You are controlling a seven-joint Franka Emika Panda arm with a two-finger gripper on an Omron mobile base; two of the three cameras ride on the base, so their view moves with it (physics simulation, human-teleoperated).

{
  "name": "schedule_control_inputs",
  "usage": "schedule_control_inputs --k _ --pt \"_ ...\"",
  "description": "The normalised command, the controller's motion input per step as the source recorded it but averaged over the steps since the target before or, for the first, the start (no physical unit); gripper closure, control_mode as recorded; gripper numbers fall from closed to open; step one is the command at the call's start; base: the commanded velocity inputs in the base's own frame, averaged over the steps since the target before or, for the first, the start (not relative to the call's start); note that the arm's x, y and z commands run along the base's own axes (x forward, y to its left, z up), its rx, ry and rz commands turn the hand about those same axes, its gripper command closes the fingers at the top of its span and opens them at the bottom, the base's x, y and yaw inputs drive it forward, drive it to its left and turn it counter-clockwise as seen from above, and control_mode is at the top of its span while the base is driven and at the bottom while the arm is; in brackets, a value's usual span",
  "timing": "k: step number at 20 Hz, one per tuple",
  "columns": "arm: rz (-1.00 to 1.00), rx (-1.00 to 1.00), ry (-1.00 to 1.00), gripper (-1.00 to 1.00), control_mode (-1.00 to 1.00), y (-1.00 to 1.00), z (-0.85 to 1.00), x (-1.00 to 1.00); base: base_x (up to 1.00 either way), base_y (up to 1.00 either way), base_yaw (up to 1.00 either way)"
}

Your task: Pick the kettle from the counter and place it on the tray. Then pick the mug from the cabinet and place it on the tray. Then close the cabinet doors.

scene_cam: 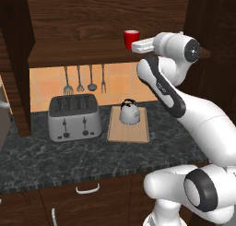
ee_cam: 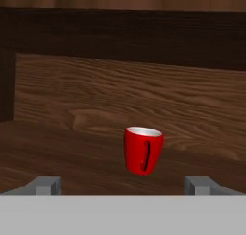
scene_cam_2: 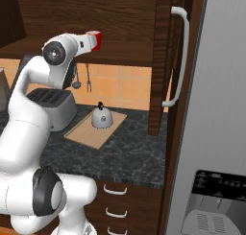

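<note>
Gripper (ee_cam: 123,183) fingers are held wide apart and empty, levelled at one red mug (ee_cam: 143,150) standing upright on the cabinet (scene_cam: 69,52) shelf at upper centre of the left base view. One kettle (scene_cam: 129,112) is seen on the single tray (scene_cam: 129,133) on the counter (scene_cam: 92,156) at centre. One toaster (scene_cam: 74,116) is placed left of the tray; four utensils (scene_cam: 83,80) are hung above it.

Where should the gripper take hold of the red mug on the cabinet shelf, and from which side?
Grip the mug across its round body, coming straight in from the open front of the cabinet. It stands upright with its thin handle facing the open gripper, so the body sides are free.
</note>
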Motion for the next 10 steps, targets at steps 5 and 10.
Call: schedule_control_inputs --k 5,10 --pt "0.00 0.00 0.00 -1.00 -1.00 -0.13 -0.08 0.47 0.00 0.00 0.00" --pt "0.00 0.02 0.00 -1.00 -1.00 -0.11 -0.08 0.43 0.00 0.00 0.00"
